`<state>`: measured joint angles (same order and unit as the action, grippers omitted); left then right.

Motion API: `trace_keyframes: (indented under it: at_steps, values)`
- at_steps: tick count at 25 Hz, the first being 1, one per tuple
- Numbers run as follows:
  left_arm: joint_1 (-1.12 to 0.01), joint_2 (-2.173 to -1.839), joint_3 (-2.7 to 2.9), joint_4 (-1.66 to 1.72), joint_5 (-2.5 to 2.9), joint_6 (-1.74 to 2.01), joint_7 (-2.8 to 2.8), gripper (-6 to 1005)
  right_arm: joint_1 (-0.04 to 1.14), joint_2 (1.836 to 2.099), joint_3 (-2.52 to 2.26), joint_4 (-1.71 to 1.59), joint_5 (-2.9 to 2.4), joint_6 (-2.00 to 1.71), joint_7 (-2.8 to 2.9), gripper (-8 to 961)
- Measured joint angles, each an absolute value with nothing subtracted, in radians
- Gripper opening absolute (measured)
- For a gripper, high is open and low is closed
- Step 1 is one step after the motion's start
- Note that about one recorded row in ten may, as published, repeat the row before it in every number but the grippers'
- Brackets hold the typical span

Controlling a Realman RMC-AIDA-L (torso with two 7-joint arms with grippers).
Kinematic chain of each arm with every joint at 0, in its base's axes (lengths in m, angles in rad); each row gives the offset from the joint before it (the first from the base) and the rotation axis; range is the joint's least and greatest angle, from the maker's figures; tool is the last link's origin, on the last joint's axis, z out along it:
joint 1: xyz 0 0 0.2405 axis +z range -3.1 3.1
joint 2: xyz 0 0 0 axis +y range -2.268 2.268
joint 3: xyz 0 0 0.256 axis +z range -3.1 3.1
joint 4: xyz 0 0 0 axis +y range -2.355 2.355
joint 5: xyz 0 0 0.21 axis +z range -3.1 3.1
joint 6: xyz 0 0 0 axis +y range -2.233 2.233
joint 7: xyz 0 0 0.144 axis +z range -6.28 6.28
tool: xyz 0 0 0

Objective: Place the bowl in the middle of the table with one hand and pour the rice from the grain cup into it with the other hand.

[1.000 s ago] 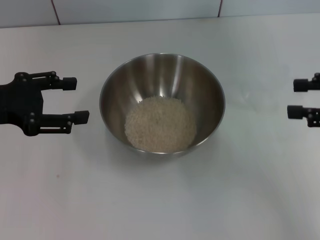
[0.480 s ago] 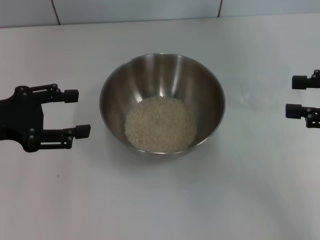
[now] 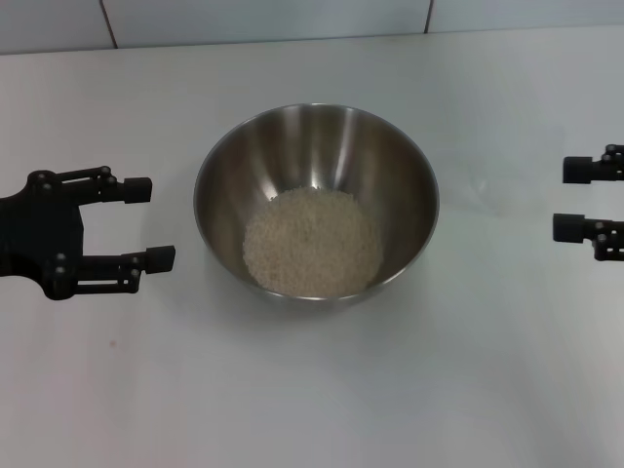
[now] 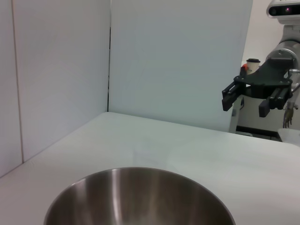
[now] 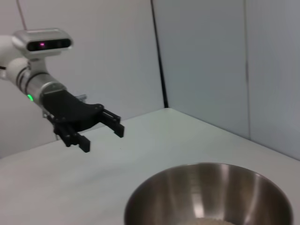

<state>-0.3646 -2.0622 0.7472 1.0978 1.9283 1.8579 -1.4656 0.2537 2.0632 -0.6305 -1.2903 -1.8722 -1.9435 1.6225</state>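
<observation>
Mid-table sits the steel bowl point(image 3: 317, 200), upright on the white table point(image 3: 312, 390), with the rice point(image 3: 312, 242) heaped in its bottom. Left gripper point(image 3: 149, 223) hovers just beside bowl's left, fingers spread, empty. Right gripper point(image 3: 570, 199) well apart on the right, fingers parted, empty.

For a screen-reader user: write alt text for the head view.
A steel bowl holding a heap of rice sits mid-table. The open left gripper and open right gripper hover empty on either side of it, apart from it.
</observation>
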Motion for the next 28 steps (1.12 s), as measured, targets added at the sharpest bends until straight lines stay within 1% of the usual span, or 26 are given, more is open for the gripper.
trace_keyframes:
  at_steps: [6,13,28]
  values:
    - [-0.362,-2.063,0.753,1.095,1.930,1.858,-1.466,809,0.299,2.079,-0.666,-1.288,-1.876,-1.951,1.623,678]
    - [-0.360,-2.063,0.754,1.096,1.929,1.858,-1.466,809,0.343,2.079,-0.688,-1.276,-1.878,-1.945,1.616,678]
    - [-0.357,-2.063,0.753,1.098,1.928,1.855,-1.467,809,0.353,2.078,-0.808,-1.274,-1.872,-1.904,1.614,678]
